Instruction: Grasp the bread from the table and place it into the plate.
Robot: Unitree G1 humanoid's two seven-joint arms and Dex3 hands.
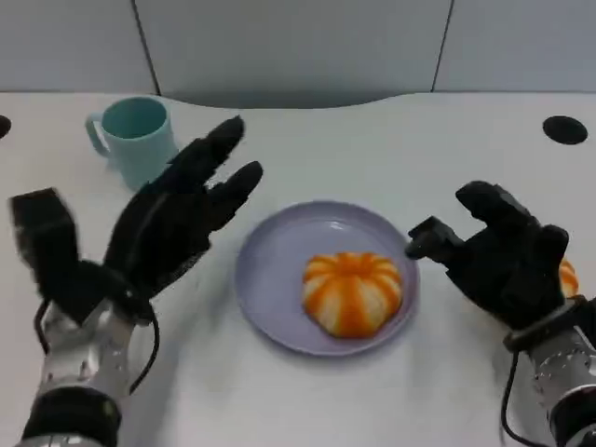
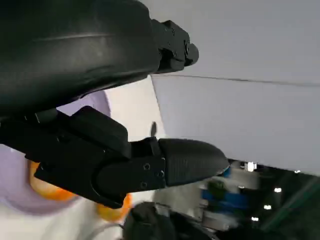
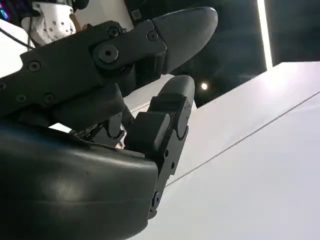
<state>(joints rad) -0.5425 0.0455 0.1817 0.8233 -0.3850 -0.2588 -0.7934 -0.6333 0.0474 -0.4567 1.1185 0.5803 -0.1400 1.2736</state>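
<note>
A round orange-and-white striped bread (image 1: 352, 291) lies in the lavender plate (image 1: 265, 279) at the table's middle. My left hand (image 1: 172, 219) hovers left of the plate, fingers spread and straight, holding nothing. To the right of the plate my right hand (image 1: 503, 256) is empty too, fingers apart and pointing toward the rim. In the left wrist view the bread (image 2: 47, 187) and a piece of the plate (image 2: 95, 105) show behind my left hand's fingers (image 2: 185, 160). The right wrist view shows my right hand's fingers (image 3: 170, 40) extended with nothing between them.
A light blue cup (image 1: 137, 140) stands at the back left, just beyond my left hand. A second orange piece (image 1: 566, 277) peeks out behind my right hand. A black round mark (image 1: 564, 129) sits at the far right of the white table.
</note>
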